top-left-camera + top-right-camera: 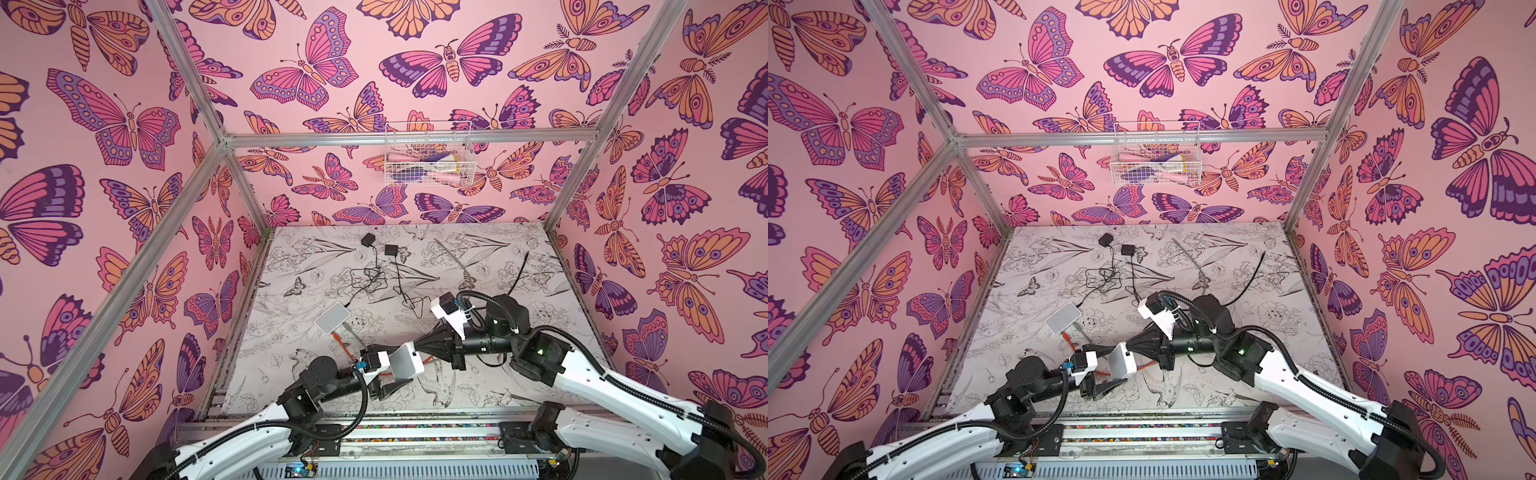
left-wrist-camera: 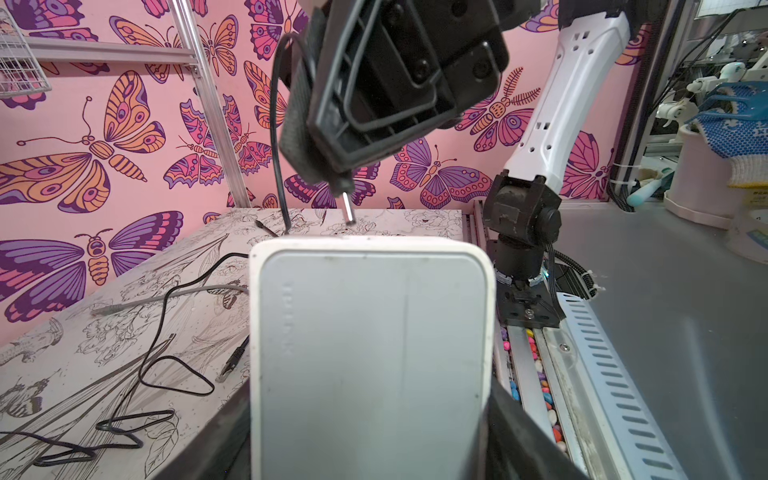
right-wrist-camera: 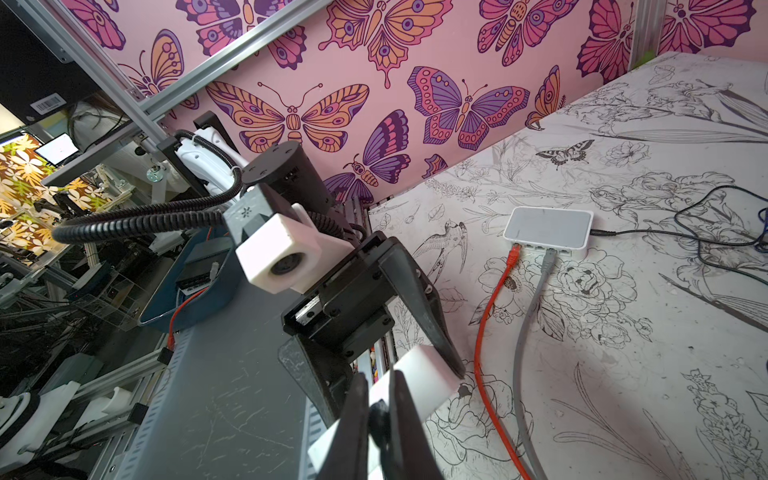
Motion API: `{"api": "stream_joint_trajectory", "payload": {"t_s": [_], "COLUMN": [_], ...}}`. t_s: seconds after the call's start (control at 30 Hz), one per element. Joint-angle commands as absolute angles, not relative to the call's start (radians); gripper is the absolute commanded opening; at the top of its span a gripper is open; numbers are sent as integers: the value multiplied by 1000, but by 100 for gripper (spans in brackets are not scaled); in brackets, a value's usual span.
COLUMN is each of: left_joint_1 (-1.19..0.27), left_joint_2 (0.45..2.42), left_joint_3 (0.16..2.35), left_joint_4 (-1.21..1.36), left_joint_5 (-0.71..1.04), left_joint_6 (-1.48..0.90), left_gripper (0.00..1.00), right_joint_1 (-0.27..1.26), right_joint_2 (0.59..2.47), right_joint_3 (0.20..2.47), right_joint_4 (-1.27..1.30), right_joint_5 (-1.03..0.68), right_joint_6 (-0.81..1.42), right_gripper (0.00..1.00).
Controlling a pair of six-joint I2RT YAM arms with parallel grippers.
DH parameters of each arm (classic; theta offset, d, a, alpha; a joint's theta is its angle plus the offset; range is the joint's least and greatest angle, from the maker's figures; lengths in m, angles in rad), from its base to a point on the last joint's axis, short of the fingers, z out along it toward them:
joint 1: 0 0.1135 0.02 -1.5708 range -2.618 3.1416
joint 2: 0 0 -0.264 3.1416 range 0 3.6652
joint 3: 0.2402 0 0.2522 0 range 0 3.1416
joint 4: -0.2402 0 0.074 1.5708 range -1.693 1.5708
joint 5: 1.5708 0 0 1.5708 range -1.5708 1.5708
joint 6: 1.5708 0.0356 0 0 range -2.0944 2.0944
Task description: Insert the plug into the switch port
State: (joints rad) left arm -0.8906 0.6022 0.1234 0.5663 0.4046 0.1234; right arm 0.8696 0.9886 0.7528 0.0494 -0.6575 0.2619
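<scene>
My left gripper [image 1: 398,371] [image 2: 370,436] is shut on a white switch [image 1: 405,360] [image 1: 1122,360] [image 2: 370,353], held off the table with a dark finger on each side. My right gripper [image 1: 417,345] [image 3: 380,411] is shut on a black barrel plug [image 2: 347,203] [image 3: 379,415]. In the left wrist view the plug's metal tip hangs just above the switch's far edge, apart from it. The port shows in the top views as a small dark opening in the switch's white edge. The plug's thin black cable [image 2: 276,137] trails down to the table.
A second white switch [image 1: 331,318] [image 3: 548,226] lies on the table with an orange cable [image 3: 486,332] and a grey cable [image 3: 523,353] plugged in. Two black adapters [image 1: 368,240] with tangled wires lie further back. A wire basket [image 1: 428,156] hangs on the back wall.
</scene>
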Motion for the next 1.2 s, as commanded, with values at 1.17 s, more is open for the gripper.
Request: {"api": "stream_joint_trajectory", "payload": {"t_s": [1.17], "left_joint_1": [-896], "left_joint_2": [549], "left_joint_3": [128], "left_joint_4": [538], "left_joint_5": [381], "left_joint_6": [118], "left_gripper": [0], "right_joint_1": [943], "right_joint_2": [999], "right_joint_3": [791], "right_joint_4": [10], "right_joint_5": [-521], "right_joint_6": [206], "right_gripper": [0]}}
